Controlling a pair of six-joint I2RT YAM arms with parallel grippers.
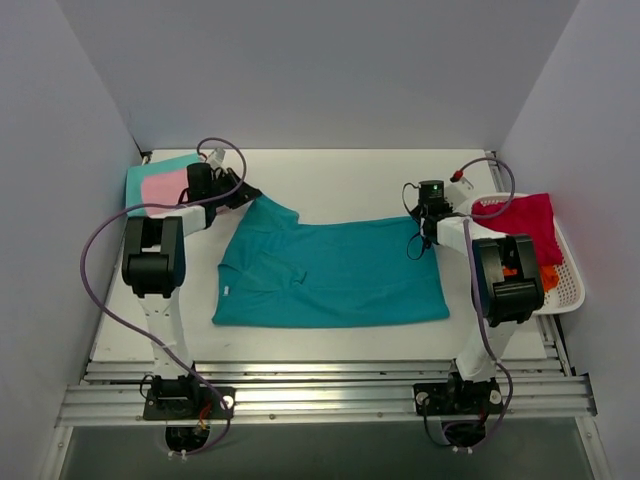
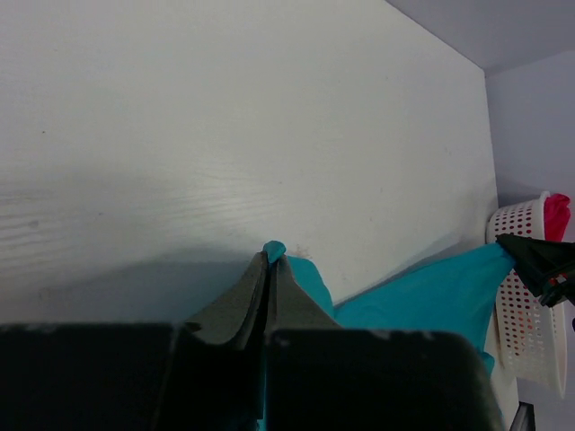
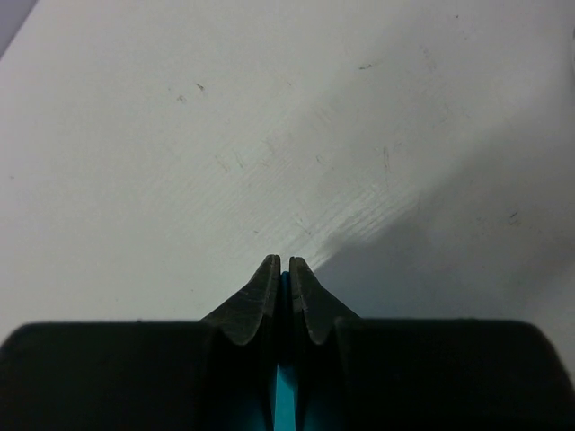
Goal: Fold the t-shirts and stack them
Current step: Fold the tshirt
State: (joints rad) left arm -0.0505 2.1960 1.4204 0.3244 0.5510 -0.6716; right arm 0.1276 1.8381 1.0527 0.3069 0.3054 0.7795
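The deep teal t-shirt (image 1: 330,275) lies spread across the middle of the table (image 1: 340,180). The left gripper (image 2: 271,262) is closed on one far corner. The right gripper (image 3: 280,265) is clamped on a sliver of teal cloth. At far left a pink t-shirt (image 1: 165,187) covers most of a pale aqua one (image 1: 150,168). A crimson t-shirt (image 1: 520,218) drapes over the white basket (image 1: 570,290), and the right arm hides most of the orange cloth (image 1: 550,278).

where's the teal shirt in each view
Top external: teal shirt spread mid-table, between the arms.
Left wrist: lower right, a corner pinched in the left gripper.
Right wrist: a sliver between the right gripper fingers, bottom centre.
Shared landmark: white table.
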